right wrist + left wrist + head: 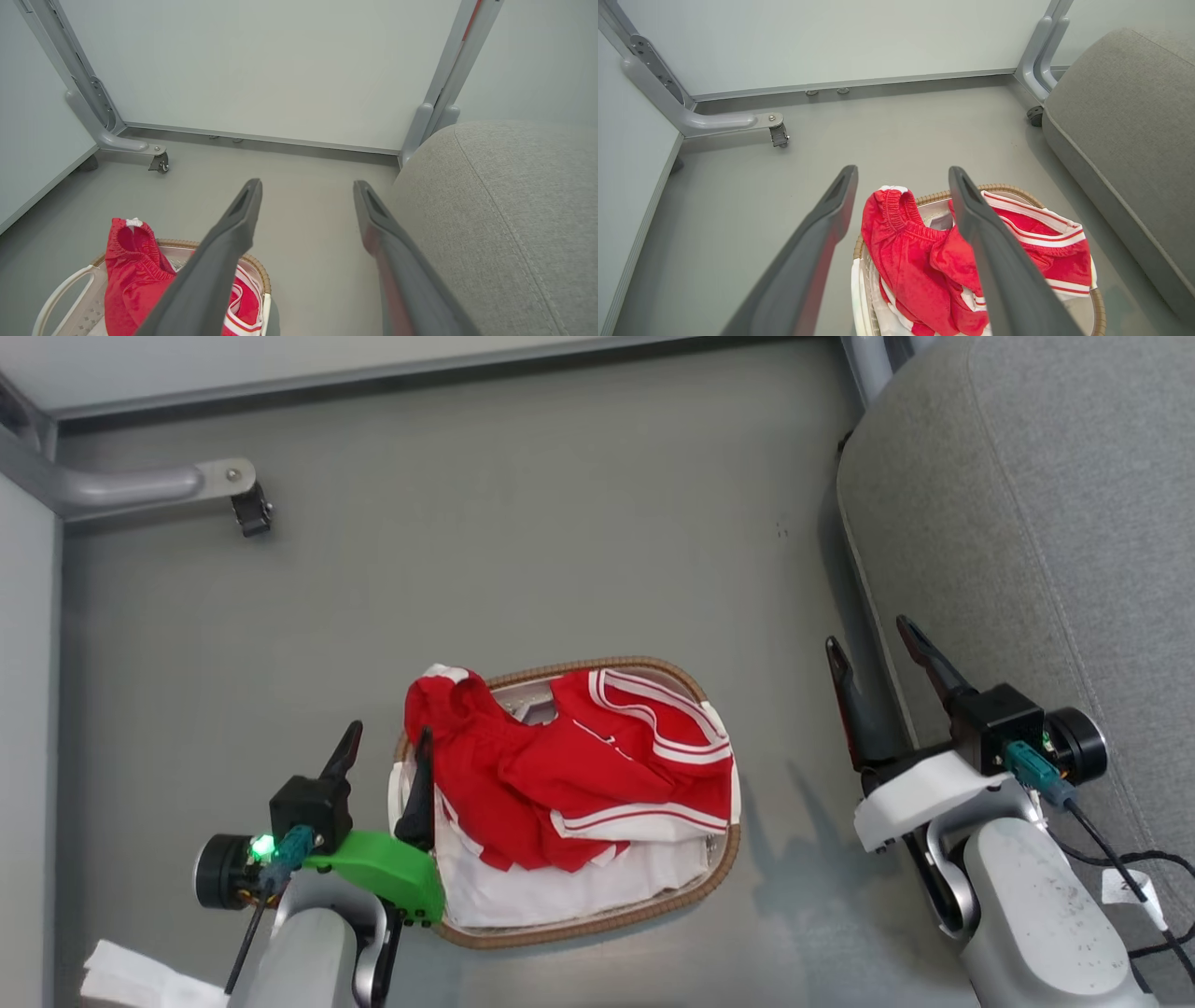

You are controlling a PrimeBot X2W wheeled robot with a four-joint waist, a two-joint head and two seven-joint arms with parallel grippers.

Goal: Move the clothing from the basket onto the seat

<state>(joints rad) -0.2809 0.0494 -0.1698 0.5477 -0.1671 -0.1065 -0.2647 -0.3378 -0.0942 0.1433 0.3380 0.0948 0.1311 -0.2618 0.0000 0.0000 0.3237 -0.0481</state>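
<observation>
Red clothing (579,775) with white stripes lies heaped in the white basket (597,922) with a brown woven rim, on the floor. A waistband end sticks up at the basket's far left (896,219). My left gripper (387,742) hovers open at the basket's left edge, one finger over the clothing, nothing between its fingers. My right gripper (873,644) stands open to the right of the basket, beside the edge of the grey seat (1046,523). The right wrist view shows the clothing (135,275), the basket (60,294) and the seat (504,210).
White panel walls on grey metal frames close the space at the back and left, with a caster foot (252,513) on the floor. A white tag hangs on my left arm's cable at the lower left. Black cables (1148,868) trail over the seat near my right arm.
</observation>
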